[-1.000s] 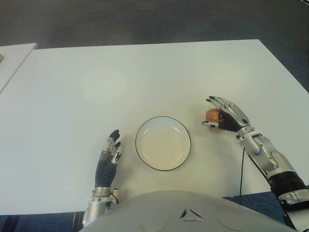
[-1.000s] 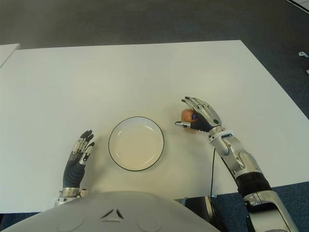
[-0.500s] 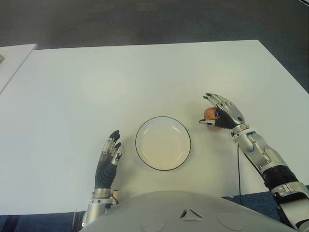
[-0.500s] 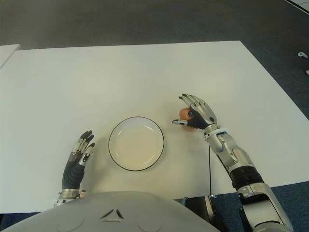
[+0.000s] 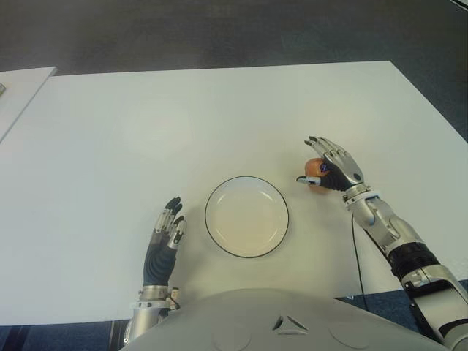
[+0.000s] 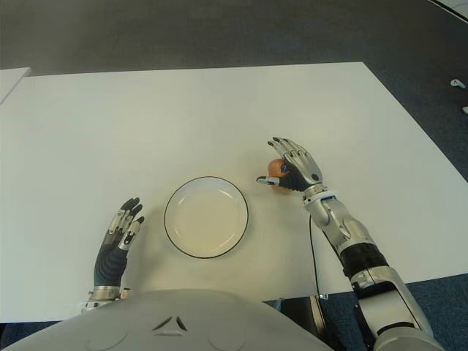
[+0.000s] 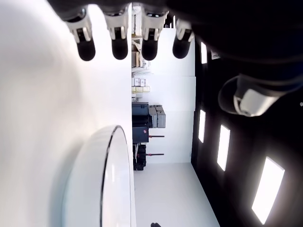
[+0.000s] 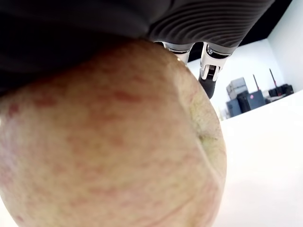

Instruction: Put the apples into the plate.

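We take the plate (image 5: 246, 216) as our landmark: a white dish with a dark rim, lying on the white worktop (image 5: 183, 117) straight ahead of the robot's torso, with nothing in it. To the plate's right and slightly beyond its far edge, near but apart from the rim, we find the right hand (image 5: 330, 170) with its fingers spread open at the apple (image 5: 316, 170); in the right wrist view the fruit fills the frame against the palm, but we judge it not yet grasped. The coming move turns on this: the plate lies to the left of the right hand and a little nearer the robot. To the plate's left we see the left hand (image 5: 164, 240), fingers extended and holding nothing.
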`<action>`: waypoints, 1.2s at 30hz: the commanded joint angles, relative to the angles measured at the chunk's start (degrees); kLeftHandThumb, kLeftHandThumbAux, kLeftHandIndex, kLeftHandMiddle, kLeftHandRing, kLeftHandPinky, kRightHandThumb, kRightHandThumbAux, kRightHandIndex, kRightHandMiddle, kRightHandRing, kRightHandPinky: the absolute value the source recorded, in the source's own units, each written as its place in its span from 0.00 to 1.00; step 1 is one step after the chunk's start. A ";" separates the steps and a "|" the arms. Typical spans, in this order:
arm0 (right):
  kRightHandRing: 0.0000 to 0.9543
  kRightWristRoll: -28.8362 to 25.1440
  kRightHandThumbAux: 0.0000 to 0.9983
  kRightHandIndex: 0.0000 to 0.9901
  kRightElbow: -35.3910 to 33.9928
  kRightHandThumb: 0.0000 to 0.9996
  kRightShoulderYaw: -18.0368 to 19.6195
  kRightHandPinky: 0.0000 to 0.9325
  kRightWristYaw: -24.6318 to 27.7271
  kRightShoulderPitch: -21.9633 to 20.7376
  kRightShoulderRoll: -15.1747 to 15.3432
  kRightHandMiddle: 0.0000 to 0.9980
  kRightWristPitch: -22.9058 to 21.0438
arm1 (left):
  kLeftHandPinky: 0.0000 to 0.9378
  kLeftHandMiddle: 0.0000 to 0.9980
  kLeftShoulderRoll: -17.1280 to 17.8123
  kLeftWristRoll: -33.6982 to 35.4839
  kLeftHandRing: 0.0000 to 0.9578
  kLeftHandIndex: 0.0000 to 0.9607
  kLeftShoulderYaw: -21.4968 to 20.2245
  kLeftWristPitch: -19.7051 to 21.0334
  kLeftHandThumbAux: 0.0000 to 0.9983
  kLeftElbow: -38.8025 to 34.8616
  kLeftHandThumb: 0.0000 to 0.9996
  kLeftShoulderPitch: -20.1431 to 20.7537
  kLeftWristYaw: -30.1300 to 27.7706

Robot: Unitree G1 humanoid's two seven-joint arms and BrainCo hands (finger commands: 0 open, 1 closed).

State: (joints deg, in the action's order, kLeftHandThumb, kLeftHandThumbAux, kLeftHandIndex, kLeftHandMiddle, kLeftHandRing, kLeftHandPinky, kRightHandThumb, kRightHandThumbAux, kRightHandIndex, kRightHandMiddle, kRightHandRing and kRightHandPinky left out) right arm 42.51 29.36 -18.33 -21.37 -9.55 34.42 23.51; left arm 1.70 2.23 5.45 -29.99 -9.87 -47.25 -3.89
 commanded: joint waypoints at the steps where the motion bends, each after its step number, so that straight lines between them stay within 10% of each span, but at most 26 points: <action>1: 0.01 1.47 0.23 0.09 4.89 0.32 -2.67 0.01 -0.37 1.87 -1.80 0.04 -0.13 | 0.00 0.00 0.25 -0.31 0.00 0.00 0.37 1.44 0.41 -1.12 0.01 -0.69 -0.29; 10: 0.58 2.91 0.34 0.45 9.13 0.46 -3.74 0.60 -9.65 -0.09 -2.03 0.59 3.20 | 0.00 0.00 0.35 0.24 0.00 0.00 0.43 2.37 0.41 -1.92 0.01 -0.96 -0.58; 36: 0.84 2.00 0.55 0.77 17.32 0.45 -5.18 0.90 -22.63 -3.66 -1.36 0.84 12.97 | 0.00 0.00 0.18 0.67 0.00 0.00 0.75 1.33 0.41 -1.29 0.01 -0.49 -0.86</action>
State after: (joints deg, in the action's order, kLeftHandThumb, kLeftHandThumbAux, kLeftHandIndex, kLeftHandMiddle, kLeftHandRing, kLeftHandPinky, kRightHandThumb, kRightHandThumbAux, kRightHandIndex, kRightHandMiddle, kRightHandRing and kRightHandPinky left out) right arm 44.31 45.22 -23.16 -44.56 -14.84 33.37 36.11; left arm 1.71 2.47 5.72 -28.62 -11.47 -48.00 -3.89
